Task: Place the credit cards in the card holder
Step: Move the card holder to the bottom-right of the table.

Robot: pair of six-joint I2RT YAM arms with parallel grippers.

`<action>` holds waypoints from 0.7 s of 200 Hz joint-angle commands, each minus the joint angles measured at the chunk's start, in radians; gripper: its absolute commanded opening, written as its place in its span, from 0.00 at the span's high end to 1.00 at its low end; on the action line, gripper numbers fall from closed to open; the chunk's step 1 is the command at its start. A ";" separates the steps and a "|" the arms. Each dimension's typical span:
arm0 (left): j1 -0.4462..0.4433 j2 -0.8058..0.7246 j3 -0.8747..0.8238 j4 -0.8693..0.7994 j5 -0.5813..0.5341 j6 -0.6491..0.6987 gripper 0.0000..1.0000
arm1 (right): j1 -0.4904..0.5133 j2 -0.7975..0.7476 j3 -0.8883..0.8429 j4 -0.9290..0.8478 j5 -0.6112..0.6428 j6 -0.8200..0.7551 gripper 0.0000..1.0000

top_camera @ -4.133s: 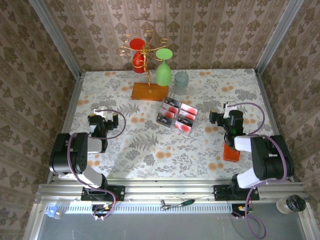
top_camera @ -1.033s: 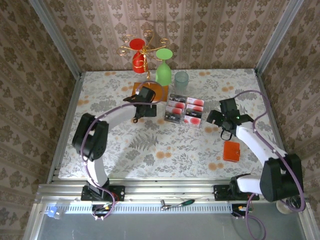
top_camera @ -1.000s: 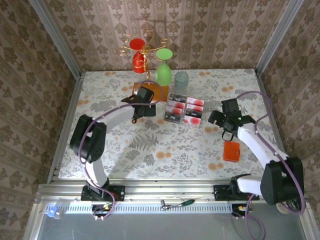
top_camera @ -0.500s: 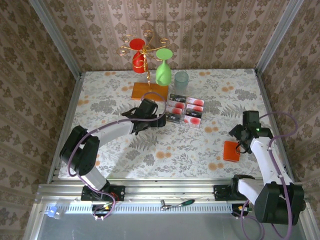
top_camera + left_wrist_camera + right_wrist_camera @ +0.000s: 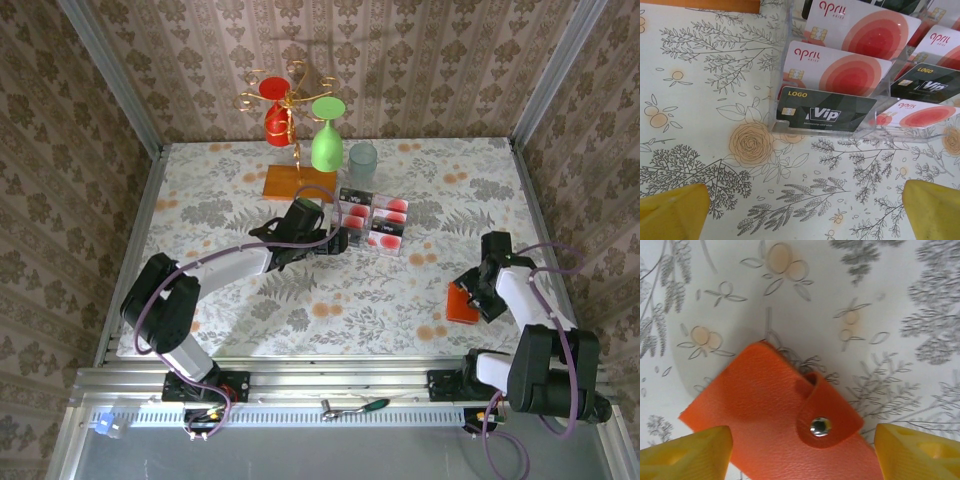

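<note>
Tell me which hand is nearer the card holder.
Right. The right hand hangs directly over the card holder, straddling it. The left hand is well away from it, open and facing the credit cards.

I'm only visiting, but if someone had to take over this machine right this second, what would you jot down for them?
Left tool: open and empty, poised low just in front of the credit cards, which stand in a clear rack.
Right tool: open, one finger on either side of the orange card holder, which lies flat; no grip seen.
Done: nothing yet. The holder is snapped shut and the cards are in the rack.
Left: open the holder, pull the cards and slide them in.
</note>
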 commanded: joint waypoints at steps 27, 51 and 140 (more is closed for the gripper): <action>-0.007 -0.037 -0.023 0.035 0.010 -0.040 0.00 | -0.003 0.007 0.013 0.044 -0.157 -0.031 0.33; -0.016 -0.041 -0.026 0.040 0.002 -0.048 0.00 | -0.003 -0.009 -0.004 0.064 -0.202 -0.034 0.36; -0.068 -0.040 0.006 0.007 -0.034 -0.047 0.00 | -0.023 -0.164 -0.015 -0.062 -0.042 -0.074 0.31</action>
